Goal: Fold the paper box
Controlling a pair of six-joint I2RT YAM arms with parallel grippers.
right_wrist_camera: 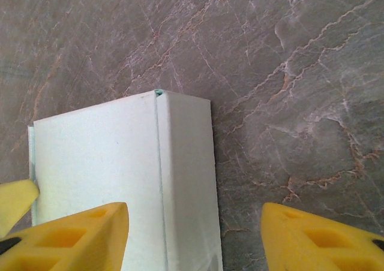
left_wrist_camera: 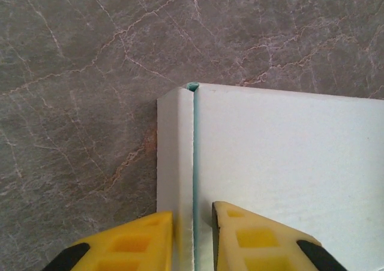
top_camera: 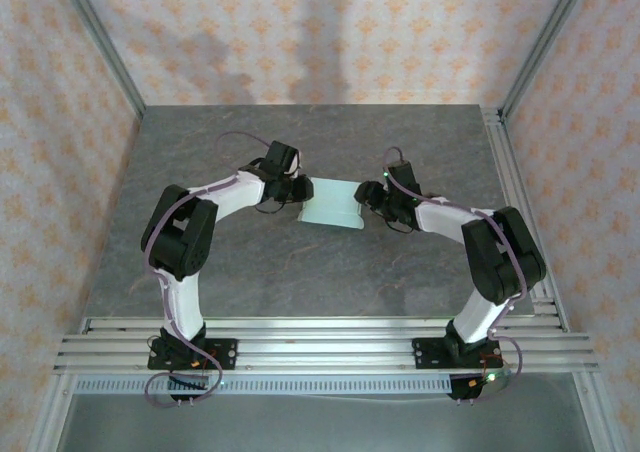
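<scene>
1. Currently the paper box [top_camera: 333,202] lies flat on the grey tabletop [top_camera: 250,272], mid-frame in the top view. Its long axis runs left to right between the two arms.
2. The left end effector [top_camera: 297,194] sits at the box's left short end and the right end effector [top_camera: 373,198] at its right short end. Neither arm is clearly nearer, since each is right at its own end.
3. In the left wrist view, a teal crease [left_wrist_camera: 193,163] runs straight up the frame from between the yellow fingers [left_wrist_camera: 129,247]. It splits a narrow side strip [left_wrist_camera: 175,163] from the main panel [left_wrist_camera: 288,175].
4. The left jaws stand nearly together, straddling that crease, one finger on the strip side and one on the panel side. I can't tell whether the pads actually bite the card.
5. In the right wrist view, the jaws are wide open and hold nothing. One finger is over the box's top face at lower left; the other hangs over bare tabletop at lower right. The end strip [right_wrist_camera: 186,181] lies between them, with its fold line also running up the frame.
6. Key relation: at both ends the fold line is parallel to the approach direction and centred, or nearly so, in the left jaw gap, but off-centre towards the left finger in the right one. No sideways shift looks necessary on the left.
7. My read is that the left side is set to pinch or tip its strip, while the right is placed to close on its own end and hold it.
8. Risk: the thin card may skid on the smooth tabletop if only one end is loaded.
</scene>
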